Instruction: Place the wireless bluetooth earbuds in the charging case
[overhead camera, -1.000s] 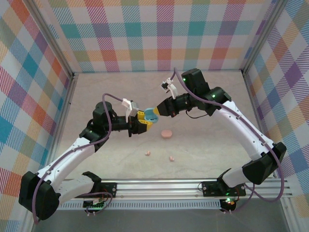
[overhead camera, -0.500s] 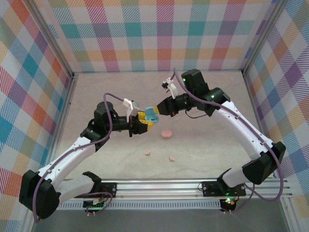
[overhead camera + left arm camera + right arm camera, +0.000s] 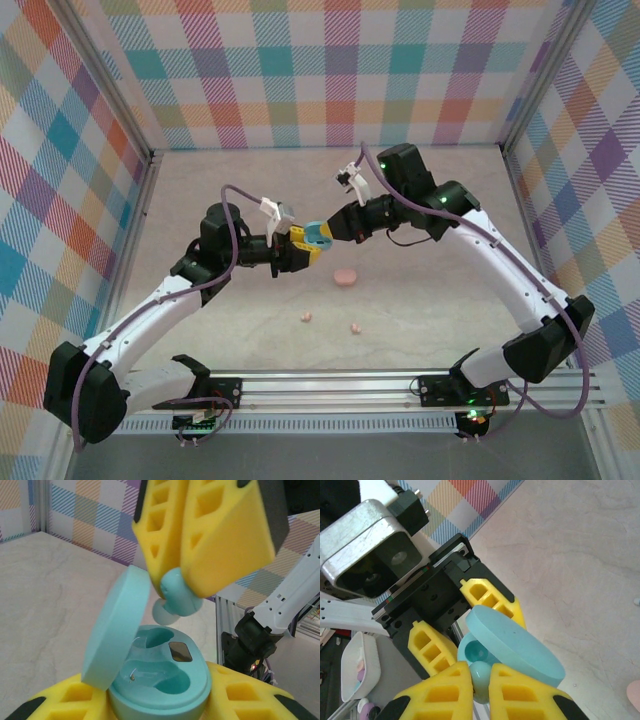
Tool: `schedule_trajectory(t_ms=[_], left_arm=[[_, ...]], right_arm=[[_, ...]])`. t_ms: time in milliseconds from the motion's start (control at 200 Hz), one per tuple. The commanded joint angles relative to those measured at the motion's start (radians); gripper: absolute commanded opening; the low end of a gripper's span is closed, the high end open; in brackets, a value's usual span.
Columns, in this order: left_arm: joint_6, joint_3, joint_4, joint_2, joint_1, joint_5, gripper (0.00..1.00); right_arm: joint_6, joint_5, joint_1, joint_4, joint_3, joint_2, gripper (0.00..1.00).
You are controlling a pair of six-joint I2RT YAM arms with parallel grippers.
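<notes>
Right gripper (image 3: 182,580) pinches a blue earbud (image 3: 177,600) above the open blue case (image 3: 150,680) clamped by the left gripper (image 3: 305,247) — lid (image 3: 112,630) raised alongside; pink case (image 3: 345,277), pink earbuds (image 3: 307,318) well apart.

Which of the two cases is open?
The blue case, held in the left gripper: its lid stands up. The pink case lies on the table and looks shut.

Pale marbled tabletop (image 3: 405,238), enclosed on three sides by multicoloured plaid walls (image 3: 330,70). Aluminium rail (image 3: 330,385) runs along the near edge. Small white dish (image 3: 350,652), contents indistinct.
</notes>
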Motion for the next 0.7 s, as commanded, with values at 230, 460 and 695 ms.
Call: schedule_trajectory(t_ms=[230, 460, 695], left_arm=[[-0.029, 0.041, 0.039, 0.006, -0.016, 0.003, 0.22], [-0.059, 0.042, 0.070, 0.003, -0.016, 0.019, 0.22], [-0.039, 0.023, 0.098, -0.034, -0.016, 0.029, 0.22]], right_arm=[[-0.018, -0.004, 0.004, -0.009, -0.020, -0.062, 0.12], [-0.065, 0.002, 0.004, 0.008, -0.038, -0.030, 0.12], [-0.128, -0.005, 0.004, -0.041, -0.017, -0.002, 0.11]])
